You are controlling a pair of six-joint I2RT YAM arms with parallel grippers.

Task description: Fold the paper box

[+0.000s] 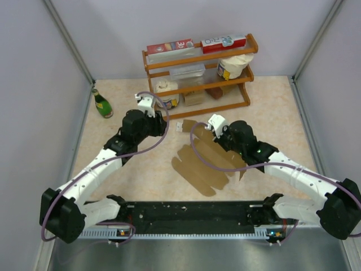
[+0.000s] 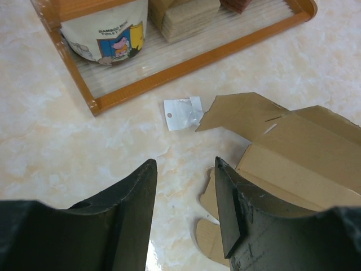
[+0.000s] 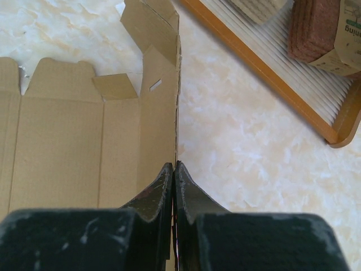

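So: on the desk (image 1: pixel 141 175), the paper box (image 1: pixel 203 166) lies mostly flat. The right gripper (image 3: pixel 174 165) pinches its raised side panel. The left gripper (image 2: pixel 185 164) gapes empty, box at its right. Likely the first fold; next, crease that panel upright.

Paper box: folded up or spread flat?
The paper box is mostly spread: panels lie flat, only one edge panel stands raised, pinched in the shut right tool.

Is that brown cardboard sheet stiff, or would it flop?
Probably fairly stiff: the box panel pinched by the right gripper stands up without sagging. It likely hinges easily at its creases. Thin, so probably light and easily pushed.
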